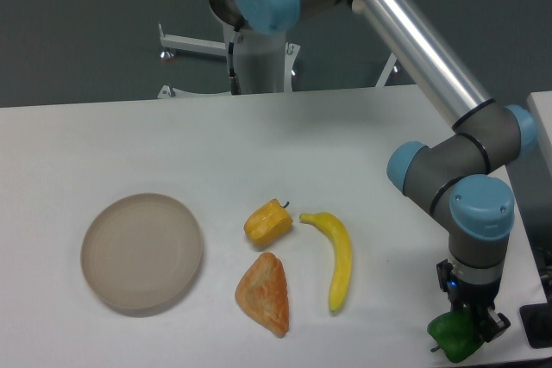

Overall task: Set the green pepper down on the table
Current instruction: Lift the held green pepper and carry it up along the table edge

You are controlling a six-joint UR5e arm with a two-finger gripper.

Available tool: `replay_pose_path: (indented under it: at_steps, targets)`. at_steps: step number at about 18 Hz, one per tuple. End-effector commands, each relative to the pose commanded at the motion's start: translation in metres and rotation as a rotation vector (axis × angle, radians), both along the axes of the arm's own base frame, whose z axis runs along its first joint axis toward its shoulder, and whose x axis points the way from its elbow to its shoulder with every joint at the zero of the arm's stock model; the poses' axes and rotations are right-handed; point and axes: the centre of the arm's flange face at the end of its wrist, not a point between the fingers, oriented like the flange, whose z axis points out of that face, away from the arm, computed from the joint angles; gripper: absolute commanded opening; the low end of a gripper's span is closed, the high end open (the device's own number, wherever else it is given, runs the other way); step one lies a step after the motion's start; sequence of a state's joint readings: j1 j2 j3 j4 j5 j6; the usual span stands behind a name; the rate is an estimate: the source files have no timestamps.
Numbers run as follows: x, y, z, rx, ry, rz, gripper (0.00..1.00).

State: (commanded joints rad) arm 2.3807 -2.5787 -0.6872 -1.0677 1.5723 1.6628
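On the left of the tabletop (86,144) lies a round beige plate (142,252); rightward sit a yellow pepper (267,223), a bread slice (265,293) and a banana (335,258). At the far right, near the front edge, the end effector (470,321) is clenched on the green pepper (455,336); the pepper's contact with the surface cannot be judged. Glossy and lumpy, the toy is probably light, rigid and slippery, best pinched across its widest lobes. No writing or brand is legible.
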Motion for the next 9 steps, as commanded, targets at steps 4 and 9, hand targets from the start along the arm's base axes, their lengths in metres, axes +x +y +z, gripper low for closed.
replay_pose_path:
  at_steps: [4, 9]
  targets:
    - [0.003, -0.001, 0.001, 0.002, -0.011, -0.002, 0.36]
    - [0.016, -0.016, 0.012, -0.020, -0.034, 0.000, 0.36]
